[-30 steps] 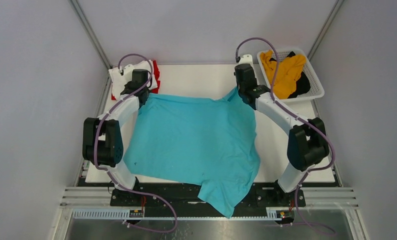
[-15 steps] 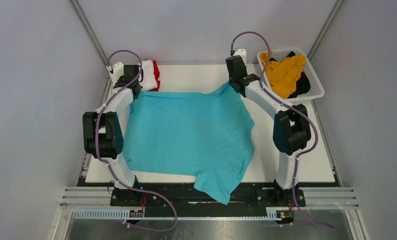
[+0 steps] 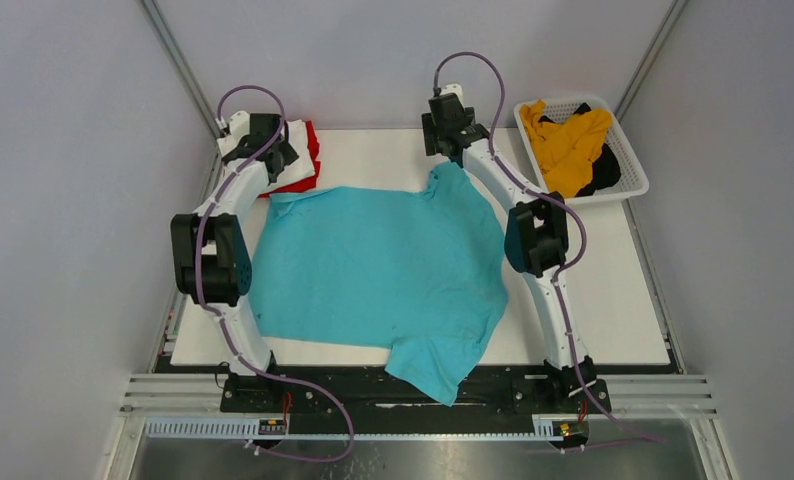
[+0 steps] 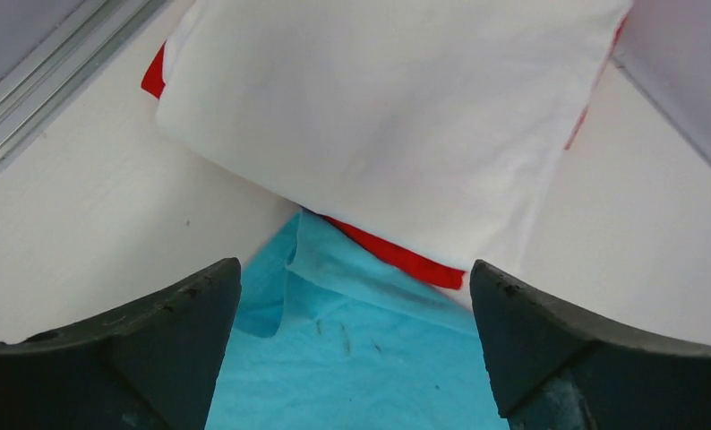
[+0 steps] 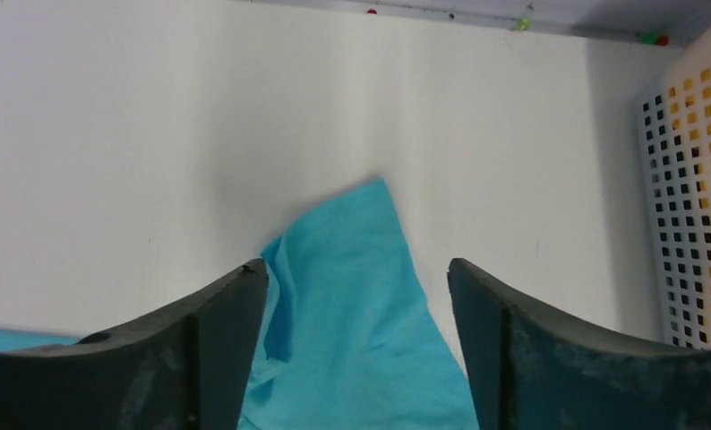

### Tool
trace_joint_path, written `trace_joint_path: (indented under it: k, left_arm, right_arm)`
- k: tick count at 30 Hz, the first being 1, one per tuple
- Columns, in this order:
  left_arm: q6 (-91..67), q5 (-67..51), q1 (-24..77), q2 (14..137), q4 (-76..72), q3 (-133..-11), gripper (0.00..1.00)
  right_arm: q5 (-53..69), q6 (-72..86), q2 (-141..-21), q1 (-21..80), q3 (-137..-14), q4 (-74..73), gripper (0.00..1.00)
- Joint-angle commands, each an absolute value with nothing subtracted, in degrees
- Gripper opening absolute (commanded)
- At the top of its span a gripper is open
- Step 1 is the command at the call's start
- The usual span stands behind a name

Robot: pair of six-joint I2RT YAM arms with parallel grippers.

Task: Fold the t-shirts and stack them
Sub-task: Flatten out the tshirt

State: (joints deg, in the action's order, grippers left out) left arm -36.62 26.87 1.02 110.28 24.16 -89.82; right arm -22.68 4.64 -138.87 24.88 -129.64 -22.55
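Teal t-shirt [image 3: 378, 265] was laid spread on the surface [image 3: 598, 300], one sleeve hung over the near edge. L pincer [image 4: 356, 305] was held apart, nothing gripped, over its far-left corner, beside the white t-shirt [image 4: 388, 116] stacked on the red t-shirt [image 4: 397, 258]. R pincer [image 5: 356, 296] was likewise apart & empty over the far-right corner. Yellow t-shirt [image 3: 571, 145] & black t-shirt [image 3: 605, 178] were seen in the basket [image 3: 633, 165]

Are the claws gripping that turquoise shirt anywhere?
Nothing is held. The left claw and the right claw both gape open over the far corners of the spread teal cloth t-shirt.
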Motion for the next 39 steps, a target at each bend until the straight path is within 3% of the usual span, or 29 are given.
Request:
trace_joint_path:
  k: [1, 6, 11, 15, 24, 33, 39]
  left_arm:
    - [-37.0, 22.6, 0.9, 101.1, 23.3, -87.0, 0.99]
    - [-38.0, 12.5, 1.5, 94.3, 18.9, -77.3, 0.99]
    - [-38.9, 2.7, 5.4, 92.8, 14.7, -69.0, 0.99]
    - [-39.8, -0.8, 10.0, 93.5, 13.0, -64.2, 0.99]
    - [-44.7, -4.1, 16.8, 92.4, 9.2, -52.4, 0.99]
    - [-50.8, -4.4, 24.2, 89.3, 8.3, -43.8, 0.99]
    - [-55.4, -4.4, 30.5, 85.2, 8.9, -39.8, 0.99]
  right_arm:
    - [-22.5, 6.3, -133.2, 24.5, -130.1, -29.9, 0.86]
    - [-20.7, 11.4, -121.0, 24.5, -109.3, -29.1, 0.98]
    - [-10.0, 19.7, -108.3, 24.4, -85.6, -23.2, 1.0]
    - [-1.6, 23.8, -102.9, 24.4, -74.2, -20.7, 1.0]
    - [1.4, 27.3, -101.5, 23.1, -63.9, -22.5, 1.0]
    - [11.6, 30.9, -98.5, 11.0, -56.0, -20.2, 1.0]
    - [17.9, 29.0, -97.7, 8.6, -54.8, -21.9, 1.0]
